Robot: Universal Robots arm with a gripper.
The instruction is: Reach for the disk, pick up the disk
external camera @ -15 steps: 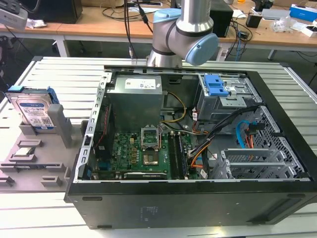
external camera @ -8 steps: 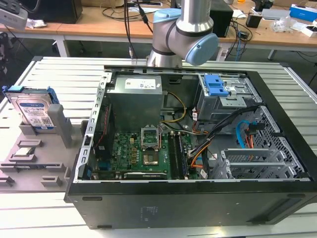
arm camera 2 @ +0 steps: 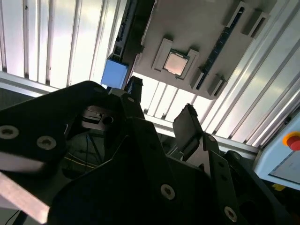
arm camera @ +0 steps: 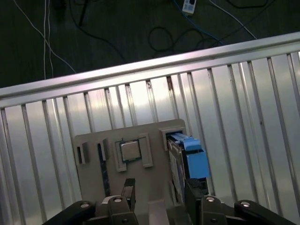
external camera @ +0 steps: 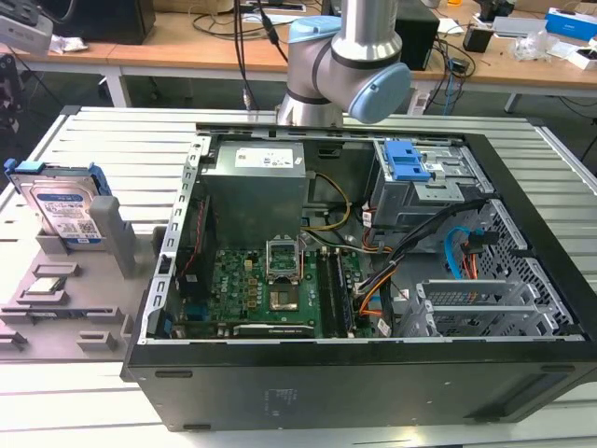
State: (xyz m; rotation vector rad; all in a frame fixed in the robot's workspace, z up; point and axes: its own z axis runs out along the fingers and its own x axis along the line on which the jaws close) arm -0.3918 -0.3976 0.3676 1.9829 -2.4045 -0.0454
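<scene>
The disk [arm camera: 191,157] stood on edge in its grey holder [arm camera: 89,183], just below my spread pincer [arm camera: 161,193], its flat faces toward my fingers, off-centre beside one.

Part of the disk [arm camera: 187,157] is hidden, apparently behind the gripper [arm camera: 161,190].

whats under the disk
A grey holder plate: the disk stands upright on edge in its slot. The slot walls cover the disk's bottom edge, so the contact there is hidden.
</scene>
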